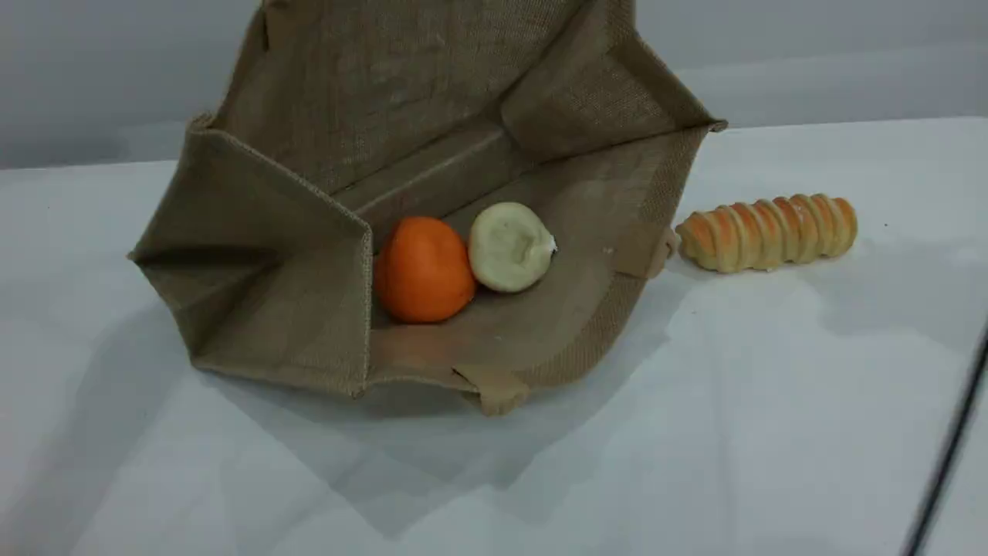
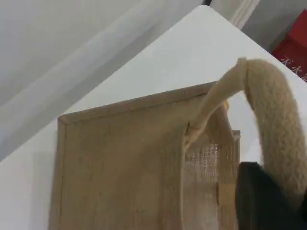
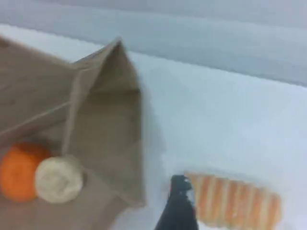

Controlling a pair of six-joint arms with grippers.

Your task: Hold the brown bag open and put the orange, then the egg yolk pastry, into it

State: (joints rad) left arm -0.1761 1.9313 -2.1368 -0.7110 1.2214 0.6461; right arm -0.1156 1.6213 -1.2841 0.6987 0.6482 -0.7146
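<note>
The brown bag [image 1: 293, 255] lies on the white table with its mouth facing the camera and its upper wall lifted out of the top of the scene view. Inside, on the lower wall, the orange [image 1: 423, 269] rests against the egg yolk pastry [image 1: 509, 247] to its right. In the left wrist view my left gripper [image 2: 268, 201] is shut on the bag's padded handle [image 2: 278, 120], above the bag's outer wall [image 2: 120, 163]. My right gripper [image 3: 180, 206] hangs open and empty outside the bag [image 3: 105, 129], right of the orange [image 3: 19, 172] and pastry [image 3: 58, 179].
A ridged golden bread roll [image 1: 768, 232] lies on the table just right of the bag, close beside my right fingertip [image 3: 181, 211] as the bread roll [image 3: 235, 206] shows there. A dark cable [image 1: 949, 455] crosses the lower right corner.
</note>
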